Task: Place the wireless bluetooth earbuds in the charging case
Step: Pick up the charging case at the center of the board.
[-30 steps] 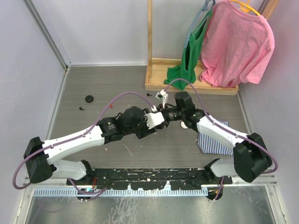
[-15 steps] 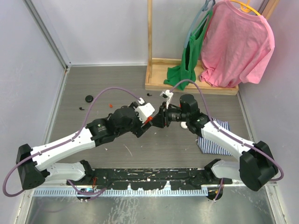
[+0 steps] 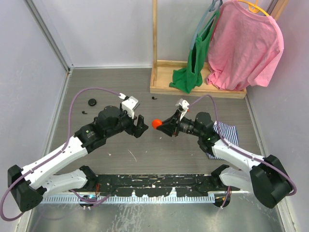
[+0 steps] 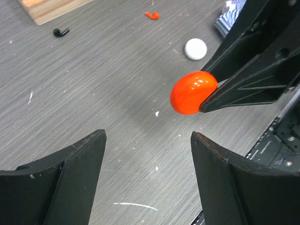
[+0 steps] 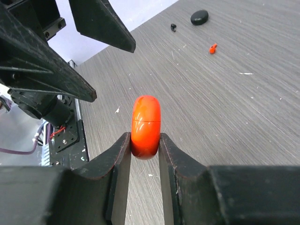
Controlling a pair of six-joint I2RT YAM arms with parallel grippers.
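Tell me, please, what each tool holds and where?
The right tool pinches the red case across its flat faces; the left tool holds nothing.

The grey table (image 3: 159, 154) bore a black case (image 3: 91, 102); a striped cloth (image 3: 228, 130) lay right. A red earbud (image 5: 213, 48) and a black earbud (image 3: 84, 113) lay loose.

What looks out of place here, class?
The red case is pinched edge-on in the right hand, above the table and apparently closed, while a red earbud and a black earbud lie loose on the table.
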